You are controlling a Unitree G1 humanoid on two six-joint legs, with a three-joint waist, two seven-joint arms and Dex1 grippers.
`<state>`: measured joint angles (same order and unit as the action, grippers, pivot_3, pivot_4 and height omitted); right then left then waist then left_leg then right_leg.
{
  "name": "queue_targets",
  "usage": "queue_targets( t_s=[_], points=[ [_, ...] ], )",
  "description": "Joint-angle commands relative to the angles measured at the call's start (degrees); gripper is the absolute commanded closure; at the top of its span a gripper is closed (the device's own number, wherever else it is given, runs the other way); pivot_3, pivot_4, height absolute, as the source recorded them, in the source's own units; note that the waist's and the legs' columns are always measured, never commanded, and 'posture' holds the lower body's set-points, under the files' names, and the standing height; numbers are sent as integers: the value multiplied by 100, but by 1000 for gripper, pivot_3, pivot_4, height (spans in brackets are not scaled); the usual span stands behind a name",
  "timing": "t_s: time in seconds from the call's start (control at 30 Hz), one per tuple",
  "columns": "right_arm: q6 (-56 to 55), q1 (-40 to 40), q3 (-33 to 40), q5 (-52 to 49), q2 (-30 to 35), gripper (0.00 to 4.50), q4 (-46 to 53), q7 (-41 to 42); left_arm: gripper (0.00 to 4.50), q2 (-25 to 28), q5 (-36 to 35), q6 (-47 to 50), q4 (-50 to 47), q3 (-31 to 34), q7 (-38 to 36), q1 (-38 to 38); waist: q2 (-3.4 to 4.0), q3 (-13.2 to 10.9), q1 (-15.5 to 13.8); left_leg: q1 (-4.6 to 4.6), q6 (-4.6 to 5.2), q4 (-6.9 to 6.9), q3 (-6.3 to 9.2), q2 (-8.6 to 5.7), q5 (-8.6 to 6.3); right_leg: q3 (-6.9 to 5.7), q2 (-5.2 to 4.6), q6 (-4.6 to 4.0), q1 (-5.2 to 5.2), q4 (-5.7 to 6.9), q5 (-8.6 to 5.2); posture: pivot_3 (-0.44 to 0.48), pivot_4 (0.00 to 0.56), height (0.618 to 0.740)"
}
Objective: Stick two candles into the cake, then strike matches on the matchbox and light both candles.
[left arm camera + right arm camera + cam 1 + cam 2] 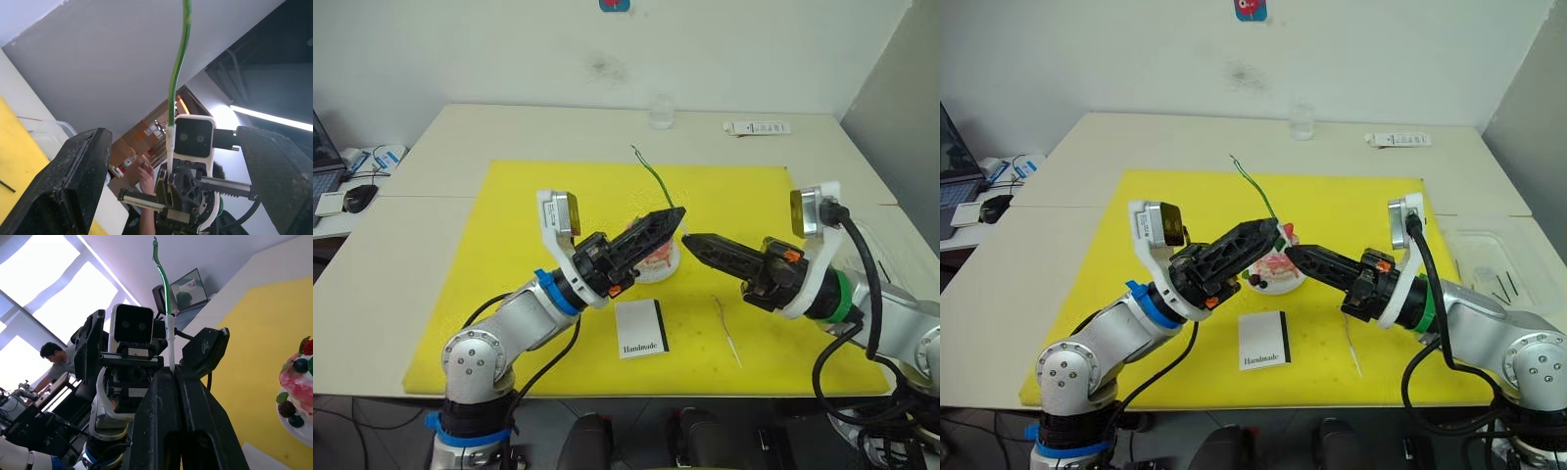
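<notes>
The thin, wavy greenish candle (1255,191) stands above the small pink cake (1276,268) on the yellow mat (1351,211), right gripper (1294,253) jaws clamped on its white stick, left gripper (1271,229) jaws spread apart; it should probably be lowered straight, kept upright.

Both grippers crowding above cake (1278,266)

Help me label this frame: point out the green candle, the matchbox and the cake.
green candle (1252,185), right eye view, on its wavy green shaft above the grippers.
matchbox (640,328), left eye view, on the white top face above the script word.
cake (296,381), right wrist view, on its pink side.
</notes>
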<state>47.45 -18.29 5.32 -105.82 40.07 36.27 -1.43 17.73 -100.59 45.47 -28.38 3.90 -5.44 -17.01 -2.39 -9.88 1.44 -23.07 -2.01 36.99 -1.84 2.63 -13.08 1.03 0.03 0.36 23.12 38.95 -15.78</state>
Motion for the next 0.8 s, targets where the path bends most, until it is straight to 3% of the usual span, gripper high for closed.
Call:
queue_targets(
  t_s=[0.03,0.1,0.23,0.63,0.8],
  points=[
    [-182,-48,-14,-198,72,4473,234,-22,0,61,-249,-71,27,-15,-40,-96,0,0,-2,0,0,0,0,0,0,0,0,0,0,-1,0,0,150,740],
    [-216,-38,-48,-221,95,4473,256,-38,0,71,-336,-89,75,-9,-34,-107,0,0,-4,0,0,-2,1,1,0,-2,1,0,0,-1,0,0,150,740],
    [-282,-35,-125,-265,105,4500,282,-73,804,52,-321,-103,126,-40,-91,-135,0,0,-4,0,0,-2,2,3,0,-3,1,0,1,-1,0,0,150,740],
    [-421,-49,-250,-509,181,4500,259,-213,4415,57,-315,-50,115,-165,-323,-30,0,0,-5,0,0,-3,1,3,0,-1,1,-1,2,-3,-1,0,150,740],
    [-417,-7,-277,-675,227,4500,238,-192,4462,58,-314,-43,107,-163,-403,-10,0,0,-5,-2,0,-3,0,2,0,-1,0,0,2,-6,-1,0,150,740]
  ],
)
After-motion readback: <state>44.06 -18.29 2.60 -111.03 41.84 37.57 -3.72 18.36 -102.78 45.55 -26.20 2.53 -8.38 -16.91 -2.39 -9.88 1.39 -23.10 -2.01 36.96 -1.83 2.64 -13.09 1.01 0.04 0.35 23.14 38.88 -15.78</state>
